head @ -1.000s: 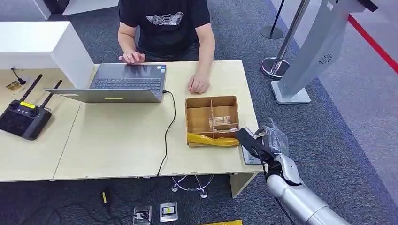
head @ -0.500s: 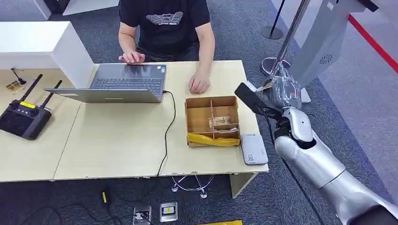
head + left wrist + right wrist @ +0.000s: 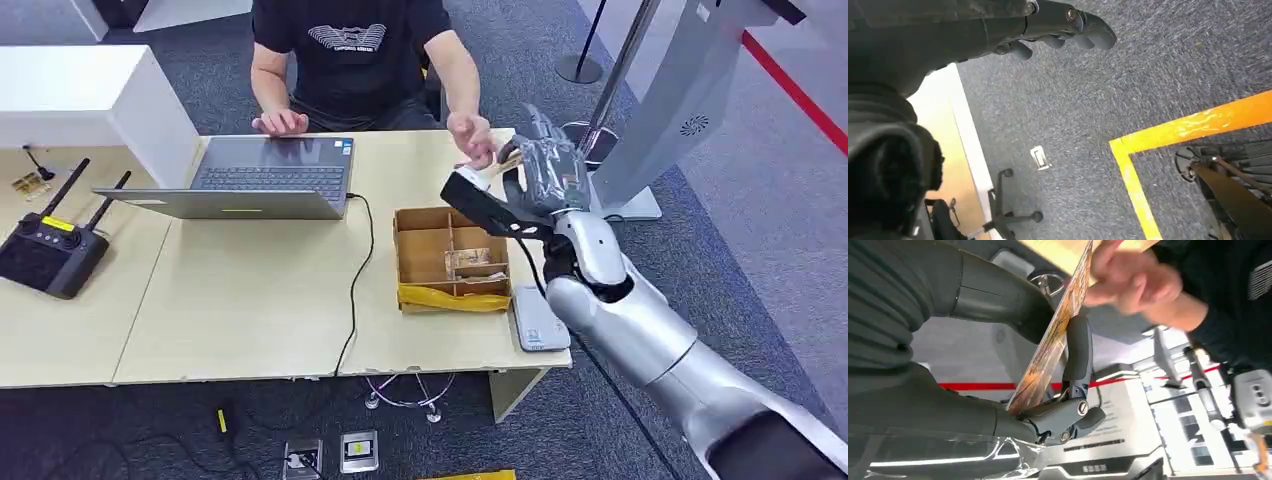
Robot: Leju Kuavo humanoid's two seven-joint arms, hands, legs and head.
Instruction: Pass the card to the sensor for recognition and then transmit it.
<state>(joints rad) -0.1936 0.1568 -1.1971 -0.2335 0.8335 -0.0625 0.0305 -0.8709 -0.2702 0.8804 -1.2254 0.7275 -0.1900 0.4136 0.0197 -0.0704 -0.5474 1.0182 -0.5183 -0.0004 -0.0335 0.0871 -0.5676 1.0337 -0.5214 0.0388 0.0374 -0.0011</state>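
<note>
Down by the carpet the left hand (image 3: 1068,27) hung with fingers open, seemingly holding nothing. Above the cardboard box (image 3: 451,256) the right hand (image 3: 535,180) pinched the card (image 3: 1055,332) between thumb and finger, beside the person's hand (image 3: 470,135).

around the one brown cardboard divided box (image 3: 451,250): one open grey laptop (image 3: 262,178) beside it, one black antenna remote controller (image 3: 50,250) well apart, one grey flat sensor pad (image 3: 536,322) just beside it, one person (image 3: 350,50) behind.
</note>
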